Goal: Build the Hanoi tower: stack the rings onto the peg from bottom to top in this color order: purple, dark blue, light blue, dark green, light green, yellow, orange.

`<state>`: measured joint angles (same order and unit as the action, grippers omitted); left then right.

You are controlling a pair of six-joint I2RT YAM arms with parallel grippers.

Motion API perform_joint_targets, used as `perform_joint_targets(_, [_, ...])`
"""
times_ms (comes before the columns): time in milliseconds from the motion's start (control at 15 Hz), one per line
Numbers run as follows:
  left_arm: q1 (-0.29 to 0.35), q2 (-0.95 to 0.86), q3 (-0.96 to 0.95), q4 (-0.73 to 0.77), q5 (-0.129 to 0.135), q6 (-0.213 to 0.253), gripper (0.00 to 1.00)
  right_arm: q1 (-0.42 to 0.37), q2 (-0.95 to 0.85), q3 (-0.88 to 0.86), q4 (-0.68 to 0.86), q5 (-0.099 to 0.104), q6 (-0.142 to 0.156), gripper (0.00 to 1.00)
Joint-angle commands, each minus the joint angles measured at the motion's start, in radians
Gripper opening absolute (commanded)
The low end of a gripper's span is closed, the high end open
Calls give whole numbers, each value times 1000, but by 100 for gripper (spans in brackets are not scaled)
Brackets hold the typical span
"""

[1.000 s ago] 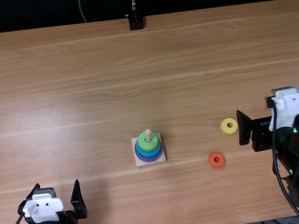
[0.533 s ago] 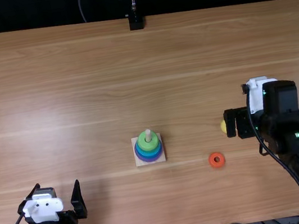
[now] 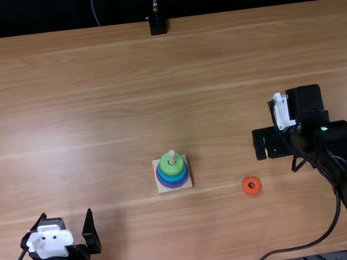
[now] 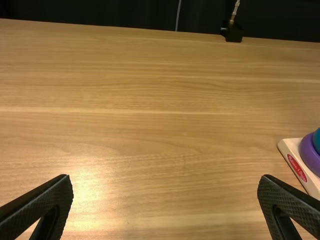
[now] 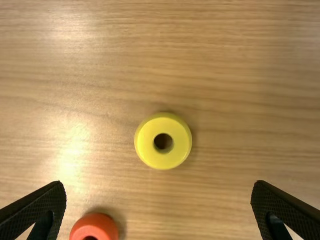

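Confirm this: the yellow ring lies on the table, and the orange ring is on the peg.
The orange ring is not on the peg; the top view shows it on the table. The yellow ring does lie on the table.

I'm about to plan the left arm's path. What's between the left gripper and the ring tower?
Just bare wooden tabletop between the left gripper and the ring tower; the top view shows it.
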<state>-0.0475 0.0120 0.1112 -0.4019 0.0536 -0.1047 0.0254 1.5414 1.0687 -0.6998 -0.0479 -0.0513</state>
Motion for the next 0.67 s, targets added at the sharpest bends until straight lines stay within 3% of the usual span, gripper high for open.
perform_joint_targets(0, [3,-12,-111,-79,7,11,100,8,54,30,1,9,-2,100])
perform_joint_targets(600, [3,-12,-111,-79,7,11,100,7,181,73,10,9,9,100])
